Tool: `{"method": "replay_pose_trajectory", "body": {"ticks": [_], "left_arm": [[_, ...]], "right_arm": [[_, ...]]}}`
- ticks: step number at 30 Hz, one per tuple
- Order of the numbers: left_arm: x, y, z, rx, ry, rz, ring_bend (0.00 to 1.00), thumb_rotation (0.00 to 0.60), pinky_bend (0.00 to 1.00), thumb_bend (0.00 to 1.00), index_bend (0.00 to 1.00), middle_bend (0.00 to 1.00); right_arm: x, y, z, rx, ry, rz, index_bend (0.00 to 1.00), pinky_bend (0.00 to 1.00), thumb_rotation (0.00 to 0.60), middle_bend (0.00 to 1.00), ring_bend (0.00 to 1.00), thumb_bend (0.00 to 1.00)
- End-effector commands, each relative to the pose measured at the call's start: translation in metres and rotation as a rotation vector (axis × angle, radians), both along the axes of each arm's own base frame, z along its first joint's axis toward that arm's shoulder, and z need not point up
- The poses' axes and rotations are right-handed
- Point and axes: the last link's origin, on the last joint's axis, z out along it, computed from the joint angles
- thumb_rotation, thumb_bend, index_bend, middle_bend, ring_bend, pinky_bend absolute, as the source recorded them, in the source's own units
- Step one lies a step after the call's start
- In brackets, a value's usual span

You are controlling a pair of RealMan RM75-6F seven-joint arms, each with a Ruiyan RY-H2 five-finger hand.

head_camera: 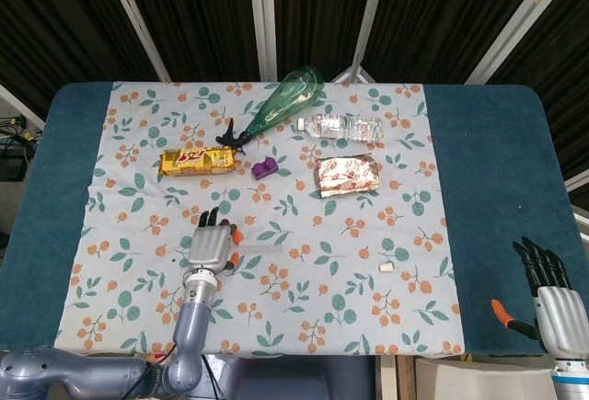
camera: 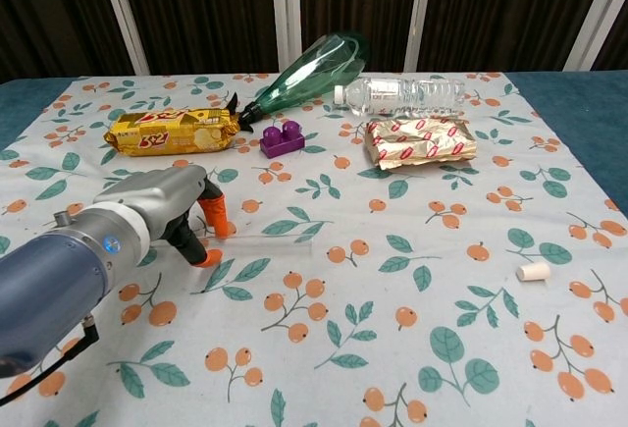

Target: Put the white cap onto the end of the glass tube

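The left hand [camera: 182, 213] lies low over the table [head_camera: 479, 188] at the near left, fingers curled down around the left part of the glass tube [camera: 265, 241]. Whether the fingers actually grip the tube cannot be told; the orange fingertips [camera: 216, 215] sit on either side of it. The tube lies flat on the floral cloth [camera: 392, 348], running left to right.

The right hand [head_camera: 554, 297] hangs at the near right edge of the table, fingers extended and apart, holding nothing.

The white cap [camera: 533, 271] lies on the cloth well to the right of the tube, apart from both hands.

Farther back, a yellow biscuit packet [camera: 173, 131] lies at the left, a purple toy brick [camera: 282, 139] just right of it, and a red-and-white foil packet [camera: 420, 141] further right. A green plastic bottle [camera: 308, 75] and a clear water bottle [camera: 402, 95] lie on their sides at the far edge.
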Motion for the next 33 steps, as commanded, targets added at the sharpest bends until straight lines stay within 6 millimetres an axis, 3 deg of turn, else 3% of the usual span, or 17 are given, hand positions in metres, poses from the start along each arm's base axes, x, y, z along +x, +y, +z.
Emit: {"method": "replay_pose_trajectory", "body": {"ticks": [1, 14, 21, 33], "left_arm": [[0.0, 0.0, 0.0, -0.001, 0.002, 0.0, 0.0, 0.6, 0.0, 0.43, 0.5, 0.32], [0.001, -0.001, -0.005, -0.015, 0.027, 0.007, 0.0, 0.6, 0.0, 0.43, 0.48, 0.3], [0.004, -0.001, -0.005, 0.0, 0.019, 0.003, 0.0, 0.6, 0.0, 0.47, 0.56, 0.39], [0.019, 0.01, 0.019, 0.099, -0.121, -0.073, 0.03, 0.6, 0.0, 0.53, 0.6, 0.45]], "right_arm": [[0.0, 0.0, 0.0, 0.0, -0.001, 0.0, 0.0, 0.0, 0.6, 0.0, 0.0, 0.31], [0.0, 0.0, 0.0, -0.001, -0.01, -0.005, 0.0, 0.0, 0.6, 0.0, 0.0, 0.31], [0.0, -0.001, 0.001, -0.004, -0.015, -0.001, 0.0, 0.0, 0.6, 0.0, 0.0, 0.31], [0.0, -0.001, 0.001, -0.007, -0.019, 0.005, 0.0, 0.0, 0.6, 0.0, 0.0, 0.31]]}}
